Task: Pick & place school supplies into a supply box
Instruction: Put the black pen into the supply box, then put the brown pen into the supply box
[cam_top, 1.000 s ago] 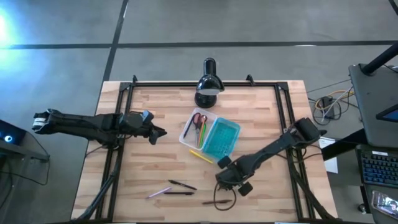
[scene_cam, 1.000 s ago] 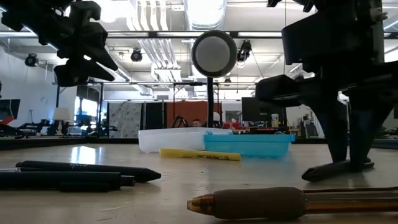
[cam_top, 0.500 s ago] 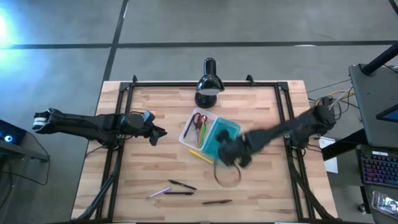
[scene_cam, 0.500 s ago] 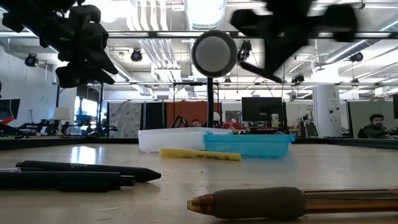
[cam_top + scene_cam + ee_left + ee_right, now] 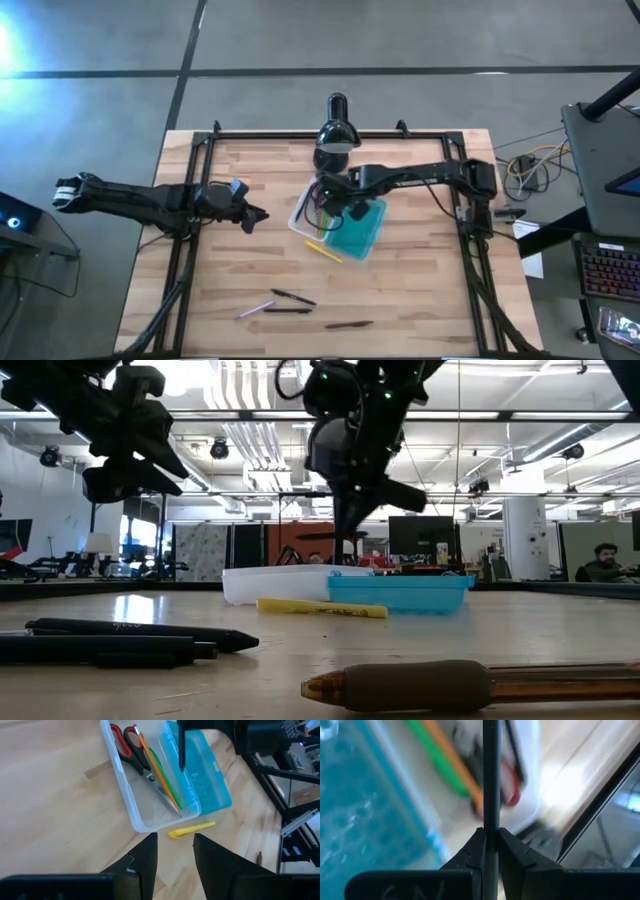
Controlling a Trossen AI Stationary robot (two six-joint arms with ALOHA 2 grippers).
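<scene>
The supply box lies open mid-table: clear tray (image 5: pixel 303 218) and turquoise lid (image 5: pixel 362 226) side by side. In the tray (image 5: pixel 150 815) lie red-handled scissors (image 5: pixel 131 747), an orange pencil and a green pencil. My right gripper (image 5: pixel 338 197) hovers over the box, shut on a dark pen (image 5: pixel 182 750) whose tip hangs above the tray's edge next to the lid. A yellow pen (image 5: pixel 323 248) lies flat on the table beside the box. My left gripper (image 5: pixel 255 214) waits left of the box, open and empty. My right gripper pinches the dark pen between its two fingers (image 5: pixel 475 845), near its middle (image 5: pixel 490 820). The fingers come from above, and the pen lies across the fingertips, sticking out on both sides. The pen is lifted clear and is held roughly level over the open box.
A black desk lamp (image 5: pixel 335 135) stands at the far edge just behind the box. Near the table's near edge lie a pink pen (image 5: pixel 256 308), two dark pens (image 5: pixel 293 297) and a brown pen (image 5: pixel 348 324). A black frame rail runs along the table's sides.
My right gripper has risen from low over the table's near right part and swung fast toward the far left, ending above the open box with the dark pen still in its fingers. The other supplies have stayed where they were.
</scene>
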